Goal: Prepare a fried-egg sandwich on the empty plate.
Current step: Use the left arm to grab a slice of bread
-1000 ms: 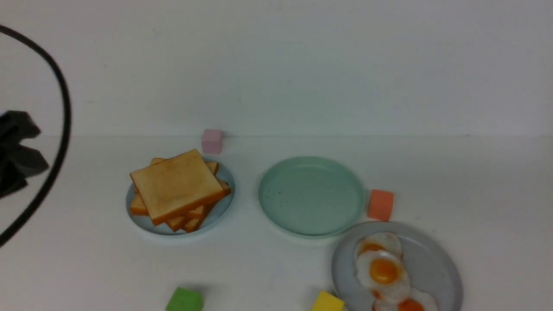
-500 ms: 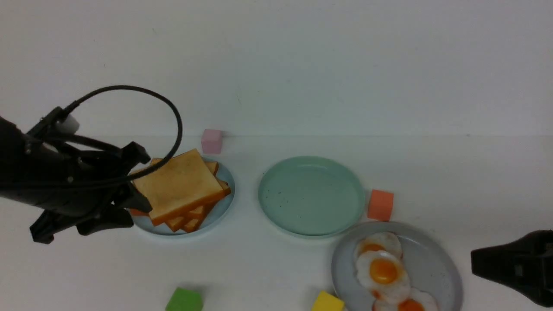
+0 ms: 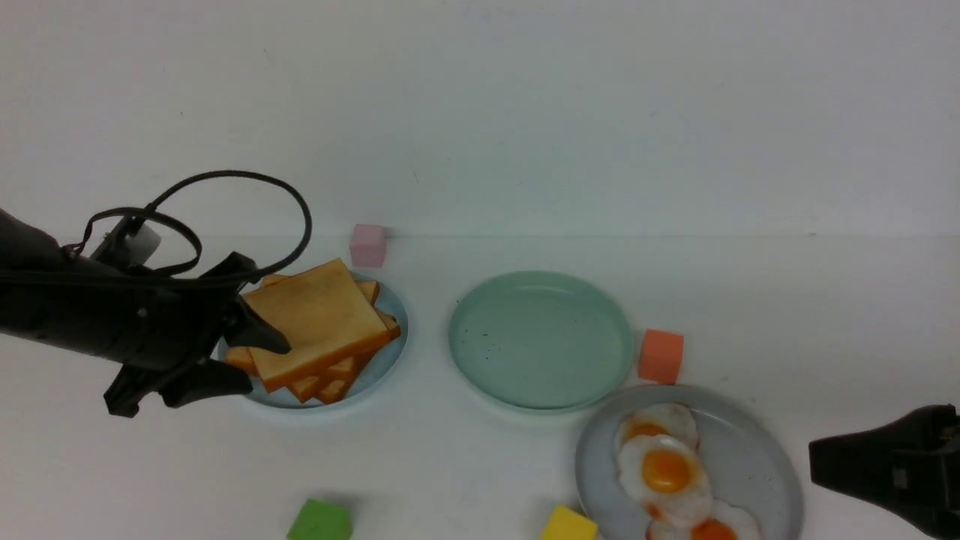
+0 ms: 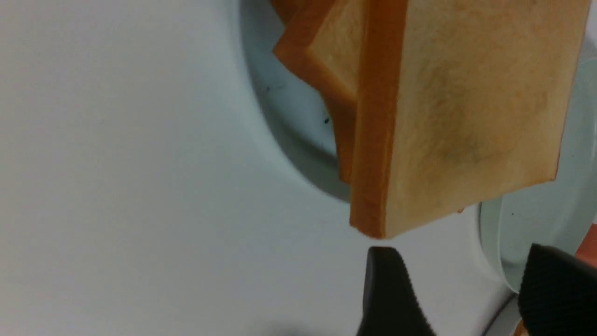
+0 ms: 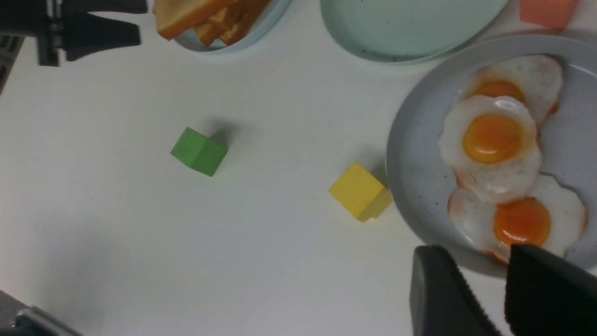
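**Task object.** The mint-green plate (image 3: 540,341) lies flat on the white table (image 3: 465,465), near the centre of the front view, with its open face up. It is round, so it has no long axis and no pointing direction. Its surface is bare; no sandwich is assembled on it.

**Adjacent items.**
- The pale blue plate (image 3: 379,367), to the left, carries a pile of toast slices (image 3: 319,322). The top slice is square and sits askew on the pile, with one corner toward the back wall and one edge toward the left gripper.
- The grey speckled plate (image 3: 757,450), at the front right, holds three overlapping fried eggs (image 3: 666,471), yolks up. Its rim almost meets the mint-green plate.
- The orange cube (image 3: 661,356) stands just beside the mint-green plate's right rim.
- The pink cube (image 3: 367,245) stands behind the toast.
- The green cube (image 3: 320,520) and yellow cube (image 3: 570,523) stand at the front edge.

**Grippers.**
- The left gripper (image 3: 268,366) is at the left edge of the toast pile. Its jaws are spread and grasp nothing: one finger overlaps the top slice and the other sits low beside the pale blue plate.
- The right gripper (image 5: 473,252) is at the near right rim of the grey speckled plate. Its jaws are parted and nothing lies between them.
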Available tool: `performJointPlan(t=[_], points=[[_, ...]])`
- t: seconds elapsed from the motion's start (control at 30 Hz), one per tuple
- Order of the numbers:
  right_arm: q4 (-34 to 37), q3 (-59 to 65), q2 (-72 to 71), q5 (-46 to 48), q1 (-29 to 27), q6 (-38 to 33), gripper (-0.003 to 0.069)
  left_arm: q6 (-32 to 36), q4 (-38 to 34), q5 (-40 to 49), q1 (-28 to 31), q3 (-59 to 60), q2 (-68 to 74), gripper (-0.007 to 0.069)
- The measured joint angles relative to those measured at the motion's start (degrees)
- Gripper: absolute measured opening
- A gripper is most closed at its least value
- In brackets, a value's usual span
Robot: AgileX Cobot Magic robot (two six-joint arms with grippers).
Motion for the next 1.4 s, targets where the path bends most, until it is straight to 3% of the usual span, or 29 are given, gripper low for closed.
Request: performJointPlan(t=[0.17, 0.53, 1.07, 1.23, 1.4], points=[[1.89, 0.0, 0.0, 0.78, 0.0, -0.05, 0.0241, 5.9, -4.05, -2.04, 0.0, 0.0, 1.99, 0.0407], [2.75, 0.0, 0.0, 1.51, 0.0, -0.05, 0.0241, 6.43, -0.69, -2.88, 0.0, -0.06, 2.26, 0.0407], [4.23, 0.0, 0.0, 3.45, 0.0, -0.05, 0.0241, 9.95, -6.29, -4.66, 0.0, -0.06, 6.79, 0.0405], [4.67, 0.0, 0.0, 4.16, 0.0, -0.05, 0.0241, 10.89, -6.72, -5.18, 0.0, -0.17, 6.86, 0.0331], [6.09, 0.0, 0.0, 4.4, 0.0, -0.05, 0.0241, 11.5, -6.84, -4.9, 0.0, -0.17, 6.86, 0.0179]])
